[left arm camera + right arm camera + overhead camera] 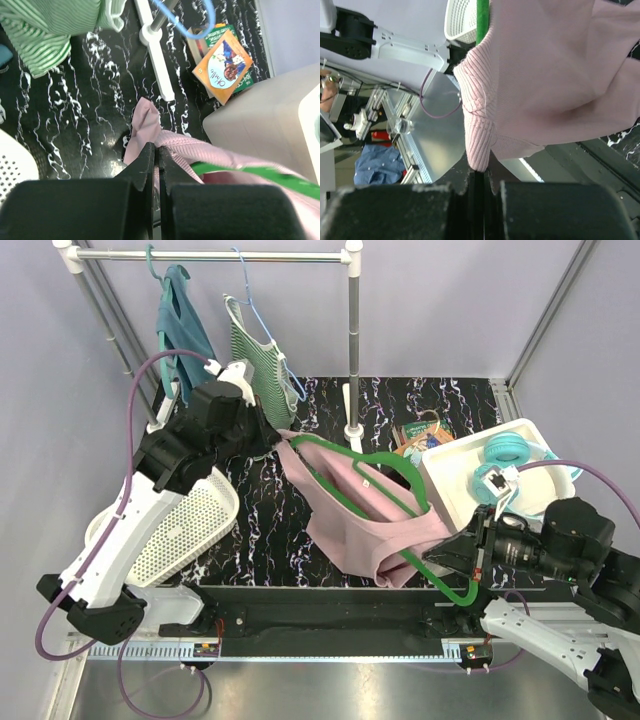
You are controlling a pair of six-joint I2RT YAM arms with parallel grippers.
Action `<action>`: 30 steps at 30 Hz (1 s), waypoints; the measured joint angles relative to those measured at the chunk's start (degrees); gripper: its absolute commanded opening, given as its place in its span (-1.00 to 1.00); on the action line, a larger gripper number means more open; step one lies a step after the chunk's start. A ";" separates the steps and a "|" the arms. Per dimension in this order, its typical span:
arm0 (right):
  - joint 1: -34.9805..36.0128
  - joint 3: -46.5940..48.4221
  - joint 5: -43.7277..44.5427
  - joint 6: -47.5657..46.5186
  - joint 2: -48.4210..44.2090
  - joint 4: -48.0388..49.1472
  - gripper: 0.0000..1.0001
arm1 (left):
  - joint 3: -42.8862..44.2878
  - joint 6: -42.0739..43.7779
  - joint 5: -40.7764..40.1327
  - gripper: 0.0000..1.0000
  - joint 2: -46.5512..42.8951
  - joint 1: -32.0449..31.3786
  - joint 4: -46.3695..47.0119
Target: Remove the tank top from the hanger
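Note:
A pink tank top (350, 525) hangs on a green hanger (385, 457), stretched in the air between my two grippers. My left gripper (272, 435) is shut on the top's strap end at the upper left. In the left wrist view its jaws (157, 150) pinch the pink fabric (210, 150) beside the green bar (240, 170). My right gripper (440, 562) is shut on the top's fabric, lower right. In the right wrist view a ribbed pink fold (480, 145) sits at the closed tips (482, 172), and the hanger (482, 20) runs under the fabric toward them.
A clothes rack pole (353, 340) stands behind, with a teal top (180, 320) and a green striped top (255, 360) hanging on it. A white perforated basket (190, 525) lies at the left. A white tray (450, 480) holding a teal object (505, 450) is at the right, with a booklet (420, 435) beside it.

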 measured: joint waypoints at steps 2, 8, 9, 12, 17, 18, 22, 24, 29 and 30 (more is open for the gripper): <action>0.00 -0.07 1.16 0.26 -1.01 0.92 -1.00 | -1.38 -0.92 0.35 -1.00 0.07 0.55 0.09; 0.00 -0.22 3.74 0.24 -2.05 6.54 -1.00 | -2.82 -2.05 1.01 -1.00 0.07 1.29 -0.17; 0.00 -0.37 3.89 0.22 -2.01 7.37 -1.00 | -2.95 -2.25 1.07 -1.00 0.07 1.42 -0.15; 0.00 -0.46 4.02 -0.04 -1.38 8.98 -1.00 | -3.19 -2.47 1.60 -1.00 0.04 1.84 -0.11; 0.04 -0.46 8.48 -0.33 0.55 10.19 -1.00 | -3.17 -1.25 5.90 -0.85 0.02 2.43 1.07; 0.04 -0.46 10.10 -0.42 1.11 10.45 -1.00 | -3.19 -0.79 7.23 -0.66 0.02 2.47 1.51; 0.04 -0.26 16.37 -1.16 4.44 11.28 -1.00 | -3.19 1.14 13.22 0.21 -0.13 2.56 3.02; 0.04 0.02 18.56 -1.84 7.04 11.56 -1.00 | -3.23 1.77 16.52 0.42 -0.74 2.60 4.28; 0.04 0.15 21.14 -3.74 12.04 12.02 -1.00 | -3.80 -0.35 27.61 0.50 -3.65 2.54 11.87; 0.04 0.15 21.59 -4.28 12.92 11.98 -1.00 | -4.09 -2.32 29.92 0.46 -4.15 2.29 15.30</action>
